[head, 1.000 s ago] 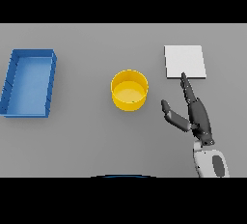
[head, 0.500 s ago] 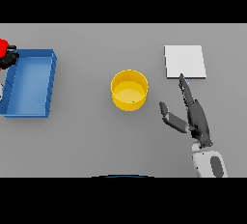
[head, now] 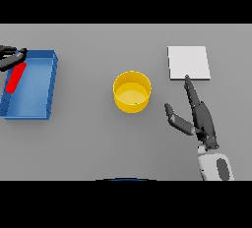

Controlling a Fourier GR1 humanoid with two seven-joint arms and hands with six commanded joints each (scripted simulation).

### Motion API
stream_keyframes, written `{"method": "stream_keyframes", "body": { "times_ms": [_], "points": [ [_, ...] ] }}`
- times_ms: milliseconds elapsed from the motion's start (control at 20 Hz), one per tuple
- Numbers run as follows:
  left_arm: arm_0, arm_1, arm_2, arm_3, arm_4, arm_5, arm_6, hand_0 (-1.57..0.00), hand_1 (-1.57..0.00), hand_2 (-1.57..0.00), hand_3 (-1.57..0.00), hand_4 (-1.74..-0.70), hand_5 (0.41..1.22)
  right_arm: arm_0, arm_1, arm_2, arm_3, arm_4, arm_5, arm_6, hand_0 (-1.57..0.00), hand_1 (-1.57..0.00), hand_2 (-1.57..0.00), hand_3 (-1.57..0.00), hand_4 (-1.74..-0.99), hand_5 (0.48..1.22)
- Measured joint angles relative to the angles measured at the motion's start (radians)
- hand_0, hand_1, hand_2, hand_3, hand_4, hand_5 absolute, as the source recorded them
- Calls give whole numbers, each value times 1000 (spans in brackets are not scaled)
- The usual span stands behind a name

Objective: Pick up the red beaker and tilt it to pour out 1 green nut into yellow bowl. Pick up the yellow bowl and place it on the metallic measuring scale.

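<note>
The left hand [head: 9, 57] has let go of the red beaker [head: 16, 77] in the blue bin [head: 50, 84], seemingly discarding it after pouring. The right hand [head: 201, 119], fingers straight, waits beside the yellow bowl [head: 132, 91], short of the scale [head: 189, 62].

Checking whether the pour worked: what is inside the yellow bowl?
The yellow bowl shows only its yellow floor, with one tiny dark speck near the front wall; whether that is a nut cannot be told. Nothing covers the bowl.
</note>
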Motion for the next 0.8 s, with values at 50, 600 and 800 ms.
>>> {"method": "stream_keyframes", "body": {
  "times_ms": [50,600,800],
  "points": [
    [8,5,-12,0,-10,-11,4,-246,-225,-213,-220,-828,627,2,3,9,-1,15,-5,0,1,1,1,1,-1156,665],
    [-2,-36,-14,-7,-26,66,-99,-20,-18,-17,-18,-798,661,-104,-92,76,18,155,47,75,1,1,1,1,-1103,662],
    [30,-48,-18,-35,-18,65,-102,-8,-7,-7,-7,-806,683,-236,-215,163,57,339,111,134,1,1,1,1,-1137,626]
  ]
}}
